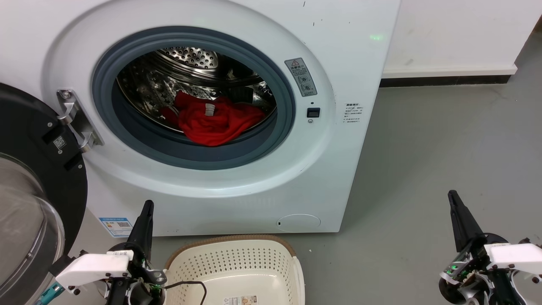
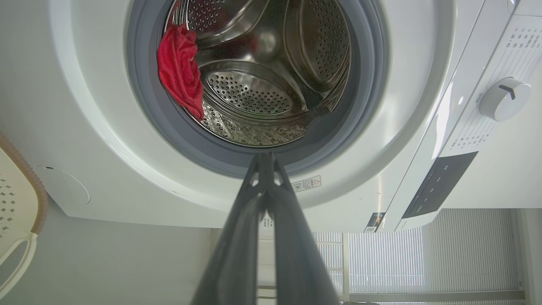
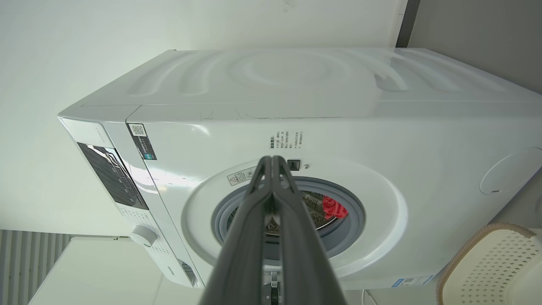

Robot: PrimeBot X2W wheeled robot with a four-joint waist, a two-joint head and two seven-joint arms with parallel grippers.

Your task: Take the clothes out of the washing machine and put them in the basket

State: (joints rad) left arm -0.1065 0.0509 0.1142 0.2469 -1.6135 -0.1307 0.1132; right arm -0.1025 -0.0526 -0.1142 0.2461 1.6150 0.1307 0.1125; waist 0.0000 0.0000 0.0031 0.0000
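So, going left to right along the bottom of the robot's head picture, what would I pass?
The washing machine's open door → the left gripper → the basket → the grey floor → the right gripper.

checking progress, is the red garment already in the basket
No, the red garment lies in the drum of the washing machine, not in the basket on the floor.
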